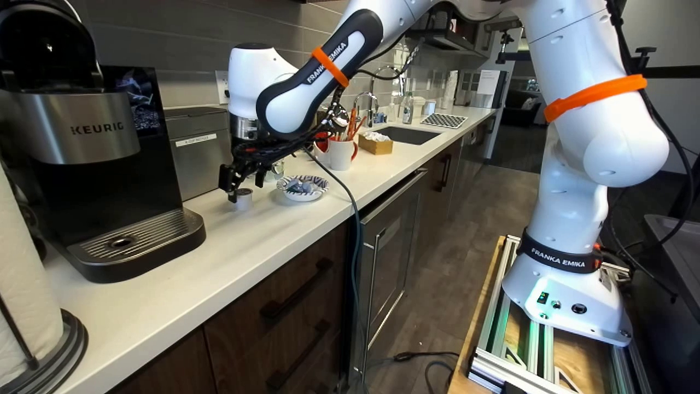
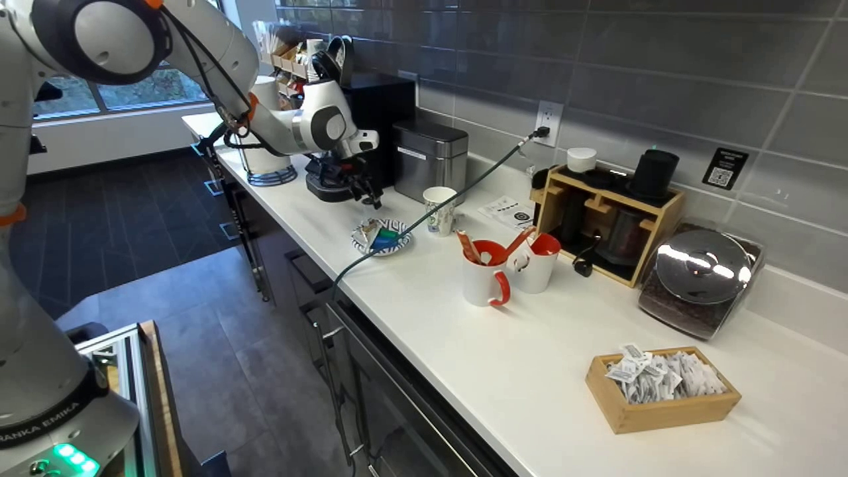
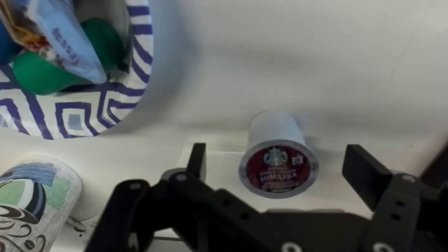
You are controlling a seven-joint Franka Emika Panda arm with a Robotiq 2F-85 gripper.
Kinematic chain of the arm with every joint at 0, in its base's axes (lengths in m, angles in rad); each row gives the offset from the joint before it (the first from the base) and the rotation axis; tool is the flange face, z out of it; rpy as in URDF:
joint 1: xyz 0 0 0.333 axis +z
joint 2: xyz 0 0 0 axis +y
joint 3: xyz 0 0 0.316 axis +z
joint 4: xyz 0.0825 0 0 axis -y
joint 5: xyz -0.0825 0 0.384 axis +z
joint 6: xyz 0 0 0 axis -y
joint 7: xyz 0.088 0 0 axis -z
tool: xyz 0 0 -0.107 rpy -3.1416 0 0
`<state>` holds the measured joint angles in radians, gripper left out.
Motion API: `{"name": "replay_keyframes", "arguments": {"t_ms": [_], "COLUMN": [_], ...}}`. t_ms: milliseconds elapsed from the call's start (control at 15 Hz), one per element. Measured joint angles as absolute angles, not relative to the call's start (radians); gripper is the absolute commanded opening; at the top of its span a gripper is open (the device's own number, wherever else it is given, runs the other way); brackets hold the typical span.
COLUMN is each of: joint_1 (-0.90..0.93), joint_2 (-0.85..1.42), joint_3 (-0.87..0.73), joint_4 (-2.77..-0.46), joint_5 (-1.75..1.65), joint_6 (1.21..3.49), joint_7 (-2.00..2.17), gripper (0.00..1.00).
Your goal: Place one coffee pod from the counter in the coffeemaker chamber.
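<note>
The coffee pod [image 1: 244, 201] stands upright on the white counter [image 1: 257, 241], just right of the coffeemaker's base. In the wrist view the pod [image 3: 278, 168] shows a dark red "Sumatra" lid and a white body. My gripper [image 3: 276, 155] is open, with one finger on each side of the pod and a gap at both sides. In both exterior views the gripper [image 1: 246, 187] [image 2: 372, 197] points down, low at the pod. The black Keurig's lid is raised over the coffeemaker chamber [image 1: 54, 82]; the inside of the chamber is too dark to make out.
A patterned plate [image 1: 302, 189] [image 3: 140, 70] with wrapped items and green pods is beside the gripper. A paper cup [image 2: 438, 212] stands behind it. A steel bin [image 1: 198, 150] is by the Keurig. A cable [image 2: 424, 215] hangs across the counter. White mugs [image 2: 482, 285] stand further along.
</note>
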<state>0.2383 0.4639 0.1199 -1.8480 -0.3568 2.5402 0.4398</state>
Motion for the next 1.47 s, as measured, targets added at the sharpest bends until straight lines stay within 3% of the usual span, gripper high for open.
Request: {"name": "replay_keyframes", "arguments": {"t_ms": [933, 1467], "joint_1": [0.269, 0.267], "joint_2": [0.481, 0.494], "joint_3": [0.1, 0.112], "joint_4": [-1.719, -1.715], "joint_5": [-0.27, -0.165], "joint_6": [2.259, 2.26], "joint_7": [0.311, 0.286], "gripper": [1.0, 0.98]}}
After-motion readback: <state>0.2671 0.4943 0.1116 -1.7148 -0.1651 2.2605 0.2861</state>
